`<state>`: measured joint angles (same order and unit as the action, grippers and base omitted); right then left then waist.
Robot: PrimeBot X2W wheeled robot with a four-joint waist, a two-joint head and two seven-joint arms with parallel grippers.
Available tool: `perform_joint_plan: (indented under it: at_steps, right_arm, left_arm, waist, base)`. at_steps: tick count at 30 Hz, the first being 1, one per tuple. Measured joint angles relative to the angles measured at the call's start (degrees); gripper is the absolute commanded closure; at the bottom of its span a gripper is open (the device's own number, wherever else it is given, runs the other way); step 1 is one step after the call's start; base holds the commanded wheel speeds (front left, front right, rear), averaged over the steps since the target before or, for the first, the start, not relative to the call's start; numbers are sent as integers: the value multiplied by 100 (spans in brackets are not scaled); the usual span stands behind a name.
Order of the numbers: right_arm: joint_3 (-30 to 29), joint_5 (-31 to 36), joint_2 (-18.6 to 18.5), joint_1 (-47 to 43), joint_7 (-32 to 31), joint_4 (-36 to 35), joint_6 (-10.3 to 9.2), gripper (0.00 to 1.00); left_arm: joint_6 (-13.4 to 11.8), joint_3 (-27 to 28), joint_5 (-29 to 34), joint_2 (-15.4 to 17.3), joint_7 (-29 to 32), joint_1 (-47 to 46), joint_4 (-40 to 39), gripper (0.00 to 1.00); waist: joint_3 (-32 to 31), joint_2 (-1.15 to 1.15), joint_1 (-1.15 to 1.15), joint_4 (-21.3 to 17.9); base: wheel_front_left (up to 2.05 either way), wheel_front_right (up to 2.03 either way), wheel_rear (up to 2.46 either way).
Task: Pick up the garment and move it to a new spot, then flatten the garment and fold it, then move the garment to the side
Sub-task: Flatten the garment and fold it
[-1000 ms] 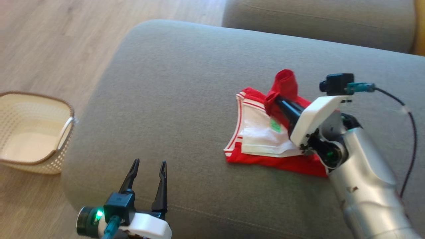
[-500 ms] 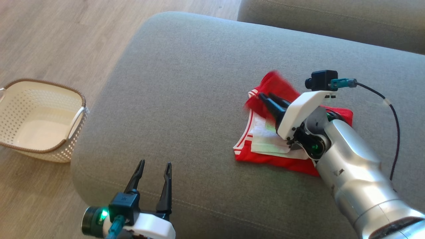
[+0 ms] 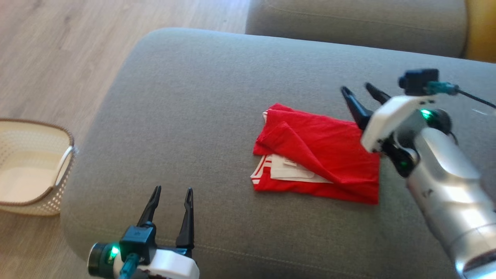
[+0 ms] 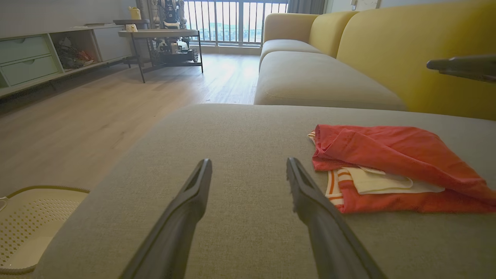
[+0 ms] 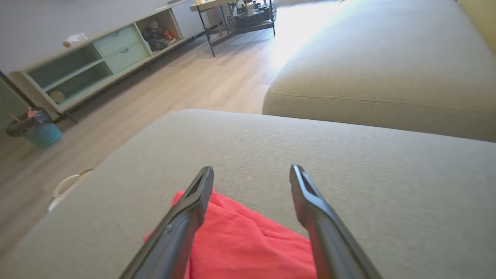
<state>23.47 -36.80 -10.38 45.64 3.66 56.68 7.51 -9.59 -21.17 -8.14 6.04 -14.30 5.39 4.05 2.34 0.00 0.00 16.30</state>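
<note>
Garment (image 3: pixel 317 155): red, with white and red-striped parts showing along its left and near edges. It lies folded on the grey sofa cushion (image 3: pixel 186 116), right of the cushion's middle in the head view. A red flap is laid slantwise across the top, and a white layer peeks out beneath it on the near side. Nothing is gripping it.

Right gripper (image 3: pixel 355 87): at the garment's far right corner, fingers apart, nothing between them. The tips point away from the robot and a little left, past the garment's far edge. In the right wrist view the red cloth sits low in the frame, under the finger (image 5: pixel 180 224) at that view's left, with bare cushion beyond the tips. In the left wrist view these fingers come in from the right edge, well above the cloth.

Left gripper (image 3: pixel 173 189): over the near edge of the cushion at the lower left, fingers apart and empty, pointing up the head view. It is well apart from the garment, which lies off to its right.

Basket (image 3: pixel 42 205): cream, perforated, with a brown rim. It stands on the wooden floor (image 3: pixel 58 58) just left of the cushion.

Second grey seat (image 3: pixel 348 27) lies beyond the cushion, with a yellow backrest (image 4: pixel 407 46) beside it
</note>
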Motion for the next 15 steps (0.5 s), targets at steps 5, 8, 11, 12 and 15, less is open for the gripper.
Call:
perform_joint_plan:
  at_steps: [5,8,11,12,15]
  right_arm:
    - [366,352,-183,-439,40,-151,0,0]
    - [712,354,-182,-654,36,-319,0,0]
    - [950,354,-252,-655,31,-344,0,26]
    - [1032,356,-282,-649,32,-331,0,65]
    - [1230,536,-379,-609,71,-124,0,100]
  left_arm:
    - [8,-2,1,12,0,29,-10,0]
    - [59,-21,53,14,0,25,-12,0]
    - [104,-49,58,10,0,16,-8,0]
    - [111,-65,58,2,0,13,-3,0]
    - [153,-130,59,-18,0,-13,8,0]
  waist:
    - [-25,0,0,-70]
    - [17,0,0,-6]
    - [74,0,0,113]
    - [96,0,0,162]
    - [162,0,0,330]
  base:
    - [0,0,0]
    - [0,0,0]
    - [0,0,0]
    - [0,0,0]
    - [0,0,0]
